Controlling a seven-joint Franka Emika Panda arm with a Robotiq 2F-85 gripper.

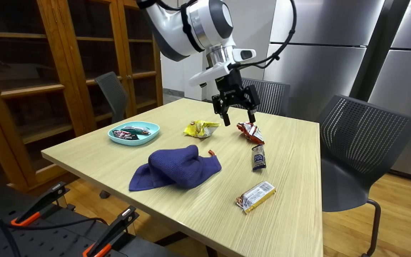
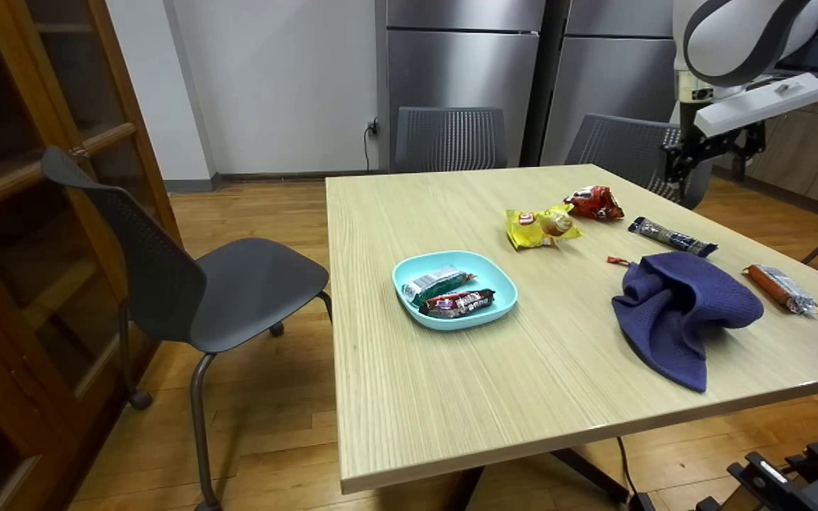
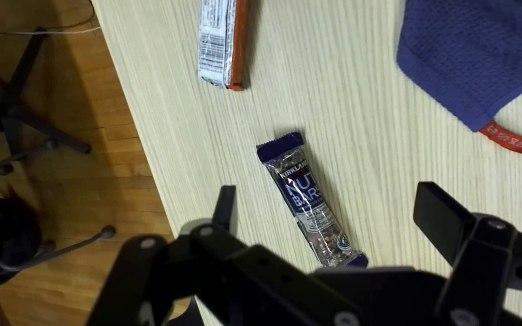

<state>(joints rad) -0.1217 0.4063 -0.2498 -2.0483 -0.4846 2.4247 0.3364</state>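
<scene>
My gripper (image 3: 326, 199) stands wide open above the table, its fingers apart with nothing between them. Below it in the wrist view lies a nut bar (image 3: 311, 199) in a dark blue and clear wrapper, its lower end partly hidden by the gripper's body. In an exterior view the gripper (image 1: 239, 120) hangs over the table's far side, near a red snack bag (image 1: 251, 132) and a yellow bag (image 1: 201, 129). An orange-and-white wrapped bar (image 3: 218, 45) and a purple-blue cloth (image 3: 474, 54) with a red tag lie farther off. A turquoise plate (image 2: 409, 266) holds a green packet (image 2: 434, 284) and a dark one (image 2: 457, 303).
Dark chairs (image 1: 366, 142) stand round the table (image 1: 291, 214). The table's edge runs close to the nut bar, with floor (image 3: 120, 203) beyond it. A wooden cabinet (image 1: 66, 89) and steel fridges (image 1: 316, 71) are in the background.
</scene>
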